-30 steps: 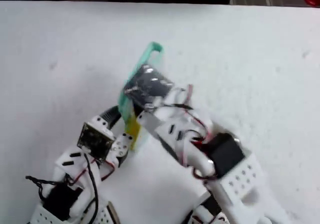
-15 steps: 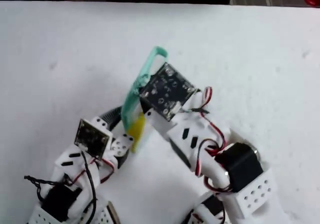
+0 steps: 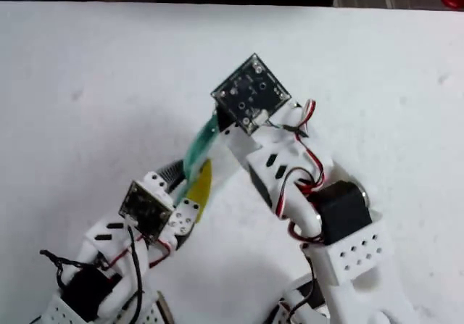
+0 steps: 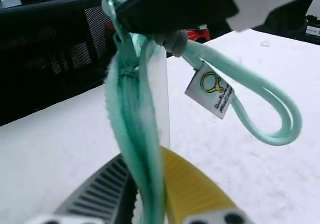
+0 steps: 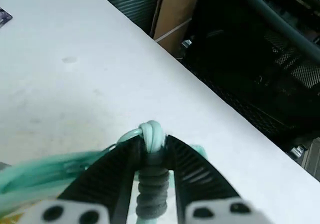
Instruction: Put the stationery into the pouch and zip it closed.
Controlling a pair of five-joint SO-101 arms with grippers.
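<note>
Pouch (image 4: 131,129) clamped in left gripper (image 4: 150,189); right gripper (image 5: 152,149) pinching zipper pull (image 5: 151,189); white tag (image 4: 210,91), yellow emblem

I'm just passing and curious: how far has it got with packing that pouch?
Looks done: the visible zip edge of the mint-green pouch seems shut; its contents are hidden. In hand: the left hand clamps one end, the right hand pinches the pull cord at the other. Left: probably finishing the pull if a gap remains, then letting go.
</note>
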